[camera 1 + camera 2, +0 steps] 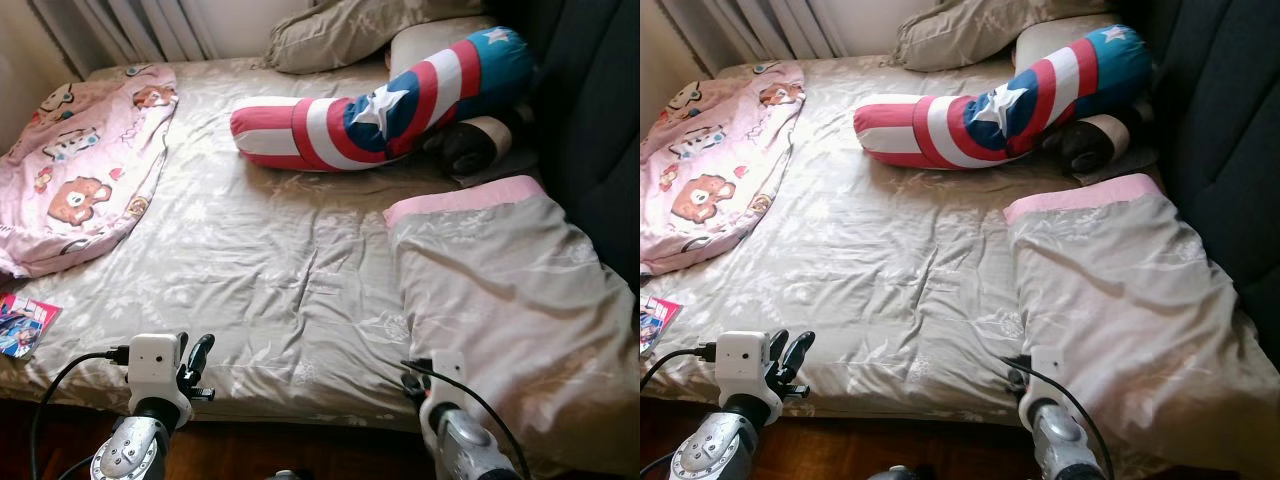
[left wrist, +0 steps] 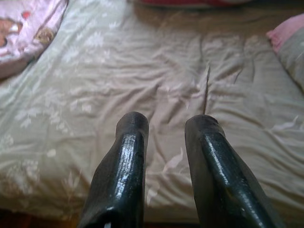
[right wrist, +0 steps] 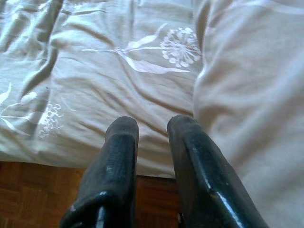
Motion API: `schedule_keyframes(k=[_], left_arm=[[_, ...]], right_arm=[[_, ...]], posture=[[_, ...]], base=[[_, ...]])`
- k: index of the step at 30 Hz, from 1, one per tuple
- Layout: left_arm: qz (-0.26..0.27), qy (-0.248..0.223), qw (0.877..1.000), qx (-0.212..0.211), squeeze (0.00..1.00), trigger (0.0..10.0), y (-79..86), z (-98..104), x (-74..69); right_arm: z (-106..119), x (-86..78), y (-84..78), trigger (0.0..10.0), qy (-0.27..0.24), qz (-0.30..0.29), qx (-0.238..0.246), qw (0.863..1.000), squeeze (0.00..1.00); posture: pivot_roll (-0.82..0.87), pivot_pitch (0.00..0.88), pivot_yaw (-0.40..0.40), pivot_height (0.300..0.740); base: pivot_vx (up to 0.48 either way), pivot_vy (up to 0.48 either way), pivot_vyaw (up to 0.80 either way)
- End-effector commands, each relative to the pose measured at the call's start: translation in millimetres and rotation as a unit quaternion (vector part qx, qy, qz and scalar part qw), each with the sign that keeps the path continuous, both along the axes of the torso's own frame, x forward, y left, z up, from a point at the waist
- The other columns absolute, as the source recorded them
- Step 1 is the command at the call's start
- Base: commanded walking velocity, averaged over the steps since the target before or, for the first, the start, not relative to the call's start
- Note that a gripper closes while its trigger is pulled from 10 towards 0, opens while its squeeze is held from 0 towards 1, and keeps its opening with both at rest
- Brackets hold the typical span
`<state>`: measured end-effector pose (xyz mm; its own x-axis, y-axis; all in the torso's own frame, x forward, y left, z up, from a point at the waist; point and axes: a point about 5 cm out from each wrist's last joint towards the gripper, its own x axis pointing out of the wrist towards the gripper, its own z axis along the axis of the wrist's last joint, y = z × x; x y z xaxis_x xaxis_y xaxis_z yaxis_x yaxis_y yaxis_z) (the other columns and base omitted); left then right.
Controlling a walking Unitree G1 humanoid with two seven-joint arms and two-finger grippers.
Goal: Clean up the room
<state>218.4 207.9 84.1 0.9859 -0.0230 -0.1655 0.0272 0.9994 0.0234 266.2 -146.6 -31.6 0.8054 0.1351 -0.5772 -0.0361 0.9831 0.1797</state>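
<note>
standing at the side of the bed (image 1: 300,290), the robot holds both arms low over the near edge, with nothing in either grip. the left gripper (image 2: 166,130) hovers above the wrinkled sheet with its two fingers a little apart and empty; the right gripper (image 3: 152,128) sits just beside the edge of the folded blanket (image 1: 500,300), its fingers also slightly apart and holding nothing. the blanket, grey with a pink band along its far end, lies on the right side of the bed. a pink bear-print quilt (image 1: 80,160) is bunched on the far left, a red, white and blue bolster pillow (image 1: 390,105) lies across the far side, with a grey pillow (image 1: 350,30) behind it, and a small booklet (image 1: 22,325) rests at the left edge (partly off the sheet, it seems). the likely next job is straightening the bedding. to do that well, the right gripper should probably open wider, take the blanket by its near hem instead of the sheet under it, and pull evenly so the fold stays square; the left should avoid snagging the sheet.
</note>
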Motion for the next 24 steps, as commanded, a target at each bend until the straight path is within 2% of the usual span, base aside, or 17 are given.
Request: schedule_keyframes(k=[1, 3, 5, 9, 11, 12, 13, 16, 18, 20, 22, 23, 24], left_arm=[[0.009, 0.01, 1.0, 0.006, 0.0, 10.0, 4.0, -2, -3.8], [0.009, 0.01, 1.0, 0.007, 0.0, 10.0, 4.0, -2, -3.7], [0.009, 0.011, 1.0, 0.008, 0.0, 10.0, 4.9, -2, -3.2], [0.01, 0.009, 1.0, 0.007, 0.0, 10.0, 4.8, -2, -0.3], [0.01, 0.009, 1.0, 0.007, 0.0, 10.0, 4.5, -2, 0.4], [0.01, 0.009, 1.0, 0.005, 0.0, 10.0, 3.9, -2, 0.7], [0.01, 0.009, 1.0, 0.005, 0.0, 10.0, 3.6, -2, 0.8], [0.007, 0.008, 1.0, 0.002, 0.0, 10.0, 1.5, -3, 1.9], [0.007, 0.006, 1.0, 0.0, 0.0, 10.0, 0.4, -3, 4.1], [0.007, 0.005, 1.0, -0.001, 0.0, 10.0, 0.1, -3, 5.2], [0.007, 0.004, 1.0, -0.001, 0.0, 10.0, 0.0, -3, 5.8], [0.007, 0.004, 1.0, -0.001, 0.0, 10.0, 0.0, -3, 6.4], [0.007, 0.004, 1.0, -0.001, 0.0, 10.0, 0.2, -4, 7.2]], right_arm=[[-4, -4.7, 3.8, 10.0, 0.008, 0.005, 0.006, 1.0, 0.0], [-2, -2.8, 4.3, 10.0, 0.003, 0.002, 0.011, 1.0, 0.0], [5, 6.5, 6.8, 10.0, -0.012, -0.001, 0.021, 1.0, 0.0], [18, 17.1, -1.5, 10.0, -0.062, -0.009, -0.018, 0.998, 0.0], [26, 21.2, -16.6, 10.0, -0.105, -0.043, -0.07, 0.991, 0.0], [35, 22.5, -33.9, 10.0, -0.147, -0.096, -0.097, 0.98, 0.0], [38, 21.5, -41.0, 10.0, -0.16, -0.115, -0.107, 0.975, 0.0], [33, 1.1, -70.2, 10.0, -0.17, -0.166, -0.161, 0.958, 0.0], [24, -27.0, -91.9, 10.0, -0.158, -0.197, -0.21, 0.945, 0.0], [19, -42.8, -101.5, 10.0, -0.147, -0.207, -0.239, 0.937, 0.0], [17, -47.6, -104.2, 10.0, -0.143, -0.21, -0.252, 0.934, 0.0], [16, -56.4, -109.1, 10.0, -0.14, -0.218, -0.263, 0.929, 0.0], [13, -78.6, -121.5, 10.0, -0.128, -0.241, -0.299, 0.915, 0.0]], posture=[[0.2, 0.182, 0.105, 0.74], [0.2, 0.182, 0.105, 0.74], [0.19, 0.178, 0.107, 0.74], [0.19, 0.172, 0.104, 0.74], [0.18, 0.171, 0.106, 0.74], [0.18, 0.172, 0.107, 0.74], [0.17, 0.171, 0.106, 0.74], [0.16, 0.165, 0.102, 0.74], [0.15, 0.161, 0.098, 0.74], [0.15, 0.158, 0.097, 0.74], [0.15, 0.156, 0.097, 0.74], [0.14, 0.154, 0.096, 0.74], [0.14, 0.151, 0.096, 0.74]], base=[[0.0, 0.0, 0.0], [0.0, 0.0, 0.0], [0.0, 0.0, 0.0], [0.0, 0.0, 0.0], [0.0, 0.0, 0.0], [0.0, 0.0, 0.0], [0.0, 0.0, 0.0], [0.0, 0.0, 0.0], [0.0, 0.0, 0.0], [0.0, 0.0, 0.0], [0.0, 0.0, 0.0], [0.0, 0.0, 0.0], [0.0, 0.0, 0.0]])
